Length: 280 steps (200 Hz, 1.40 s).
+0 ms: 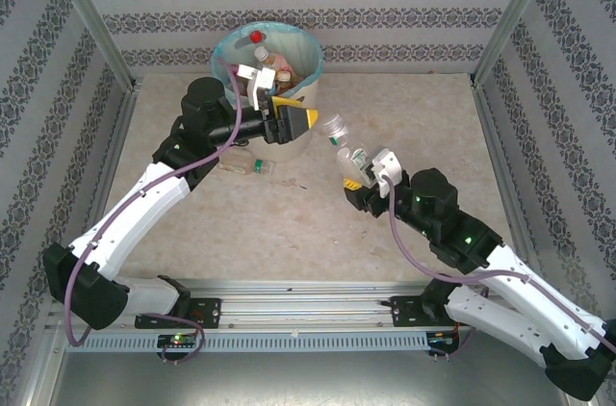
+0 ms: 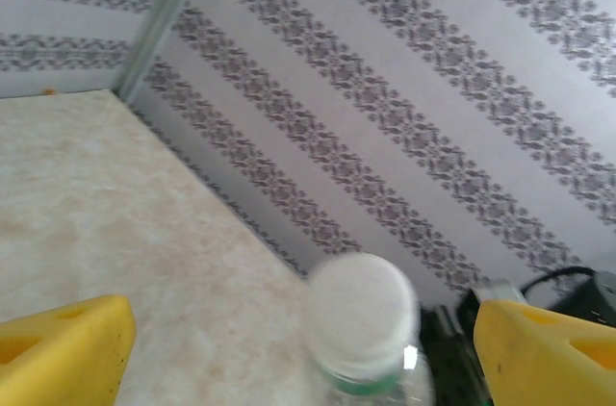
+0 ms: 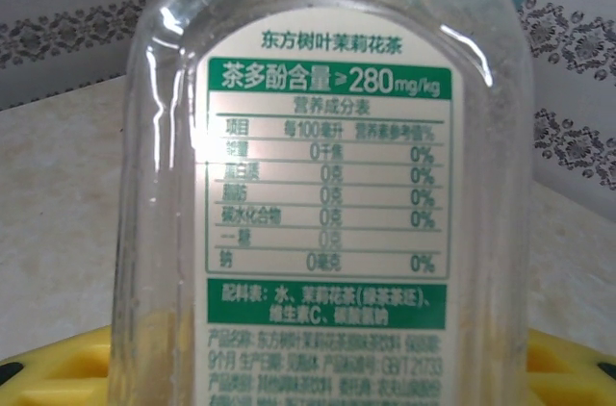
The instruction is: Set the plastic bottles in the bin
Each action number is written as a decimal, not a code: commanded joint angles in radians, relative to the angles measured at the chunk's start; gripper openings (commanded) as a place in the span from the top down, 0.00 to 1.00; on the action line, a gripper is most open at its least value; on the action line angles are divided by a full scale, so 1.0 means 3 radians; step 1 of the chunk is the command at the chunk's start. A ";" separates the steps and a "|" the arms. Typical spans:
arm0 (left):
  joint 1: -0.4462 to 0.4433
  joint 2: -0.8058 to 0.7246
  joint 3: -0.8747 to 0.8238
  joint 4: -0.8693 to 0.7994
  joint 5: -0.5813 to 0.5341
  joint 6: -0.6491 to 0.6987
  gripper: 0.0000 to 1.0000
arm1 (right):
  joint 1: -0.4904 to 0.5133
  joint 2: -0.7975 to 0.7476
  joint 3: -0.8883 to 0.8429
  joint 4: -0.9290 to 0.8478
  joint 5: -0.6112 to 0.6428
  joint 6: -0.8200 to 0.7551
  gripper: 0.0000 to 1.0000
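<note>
The cream-white bin point(image 1: 310, 67), lined with a blue bag, stands at the back and holds several plastic bottles point(image 1: 272, 67). My right gripper point(image 1: 357, 169) is shut on a clear plastic bottle with a green and white label point(image 1: 345, 148) point(image 3: 327, 185), held above the table and tilted toward the bin. Its white cap point(image 2: 361, 315) sits just beyond the yellow fingers point(image 2: 63, 348) of my left gripper point(image 1: 306, 117) point(image 2: 308, 367), which is open and not touching it. In the right wrist view, the right gripper point(image 3: 318, 382) has yellow fingers point(image 3: 58, 367) either side of the bottle's lower part.
Another small clear bottle point(image 1: 245, 166) lies on the table under the left arm, in front of the bin. Patterned walls with metal posts point(image 1: 91, 16) close in the table on three sides.
</note>
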 commanded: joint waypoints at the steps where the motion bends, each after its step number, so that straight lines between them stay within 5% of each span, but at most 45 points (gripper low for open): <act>1: -0.0101 -0.0058 -0.0015 0.0160 0.0145 0.0057 0.08 | -0.0049 0.0066 0.0121 0.0157 0.0140 0.0117 0.62; 38: -0.0290 0.0055 0.0065 -0.0368 -0.0250 0.0463 0.08 | -0.0065 0.0229 0.0117 0.0363 -0.0052 0.0260 0.62; 112: -0.0447 0.0339 0.0025 0.0136 -0.0497 0.0128 0.14 | -0.0067 0.0433 0.0089 0.0567 -0.0375 0.0297 0.62; 160: -0.0447 0.0283 0.0057 0.0034 -0.0742 0.0227 0.32 | -0.0060 0.0433 0.0032 0.0527 -0.0486 0.0387 0.62; 188: -0.0447 0.0296 0.0092 -0.0021 -0.0786 0.0235 0.61 | -0.0049 0.0412 -0.0018 0.0492 -0.0500 0.0433 0.60; 211: -0.0445 0.0305 0.0159 -0.0105 -0.0769 0.0370 0.70 | -0.0049 0.0422 0.0002 0.0493 -0.0398 0.0479 0.52; 250: -0.0419 0.0375 0.0512 -0.0242 -0.1079 0.0686 1.00 | -0.0050 0.0394 0.0338 0.0268 0.0110 0.0712 0.15; 266: -0.0389 0.0467 0.0801 -0.0330 -0.1100 0.0711 1.00 | -0.0051 0.0300 0.0369 0.0257 0.0229 0.0746 0.03; 280: -0.0375 0.0502 0.0979 -0.0324 -0.1169 0.0807 1.00 | -0.0052 0.0193 0.0359 0.0258 0.0370 0.0816 0.02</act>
